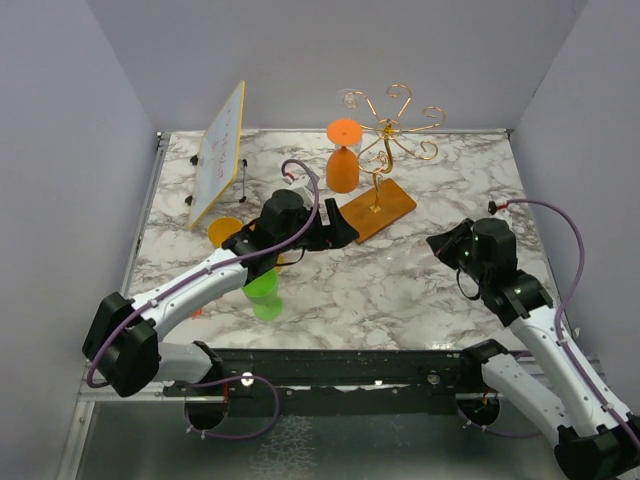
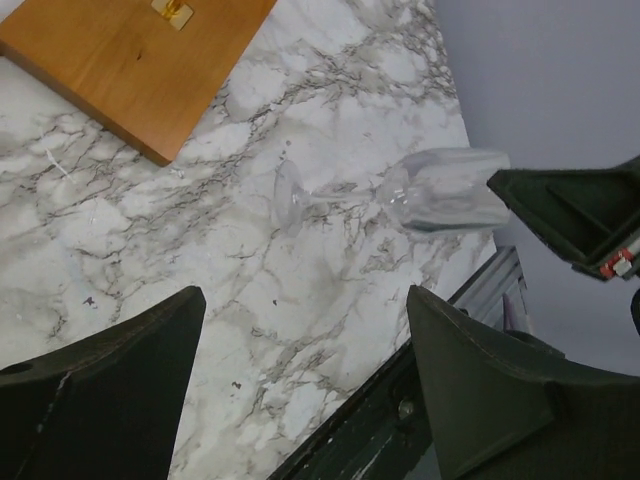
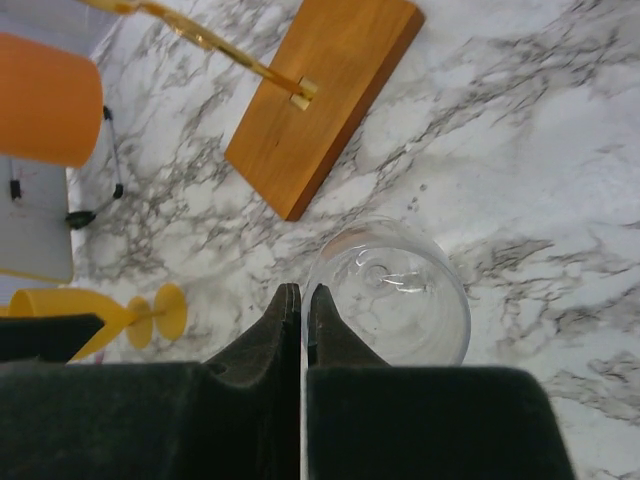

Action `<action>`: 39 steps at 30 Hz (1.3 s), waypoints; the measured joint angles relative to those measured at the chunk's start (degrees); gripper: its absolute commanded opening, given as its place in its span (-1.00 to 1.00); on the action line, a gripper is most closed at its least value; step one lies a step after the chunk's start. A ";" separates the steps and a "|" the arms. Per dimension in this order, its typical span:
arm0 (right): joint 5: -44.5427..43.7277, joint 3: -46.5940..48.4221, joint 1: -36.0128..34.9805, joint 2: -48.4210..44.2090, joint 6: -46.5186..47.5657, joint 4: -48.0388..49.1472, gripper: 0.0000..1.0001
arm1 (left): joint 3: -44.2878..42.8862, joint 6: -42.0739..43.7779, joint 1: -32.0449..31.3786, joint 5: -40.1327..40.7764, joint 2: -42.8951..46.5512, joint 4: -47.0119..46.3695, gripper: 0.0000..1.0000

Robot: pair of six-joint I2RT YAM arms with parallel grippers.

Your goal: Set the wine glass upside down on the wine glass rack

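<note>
A clear wine glass (image 2: 440,190) is seen held sideways above the marble tabletop (image 1: 400,290) near the wine glass rack (image 1: 390,208). The right end effector (image 3: 303,292) is closed at its rim; the left end effector (image 2: 305,292) is spread wide.

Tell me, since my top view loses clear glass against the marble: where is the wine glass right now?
Observer: The wine glass is on its side in the air above the table, its foot end toward the rack.
Operator: Has the right gripper got it?
Observer: It looks so. The right gripper is shut at the bowl's rim, apparently pinching the glass wall.
Operator: And the left gripper?
Observer: The left gripper is open over bare marble, short of the glass and holding nothing.
</note>
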State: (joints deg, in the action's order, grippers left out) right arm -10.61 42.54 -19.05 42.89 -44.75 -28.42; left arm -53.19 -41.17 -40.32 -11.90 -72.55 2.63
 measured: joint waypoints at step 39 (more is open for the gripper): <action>9.88 -13.55 -23.58 8.00 9.92 55.28 -0.99 | 3.45 -55.10 -4.52 29.86 2.25 11.17 0.36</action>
State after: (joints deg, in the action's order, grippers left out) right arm -0.73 28.99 -42.63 50.89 -34.83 26.85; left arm -49.74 -96.27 -44.84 17.96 -70.30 13.80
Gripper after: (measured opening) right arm 0.046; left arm 0.716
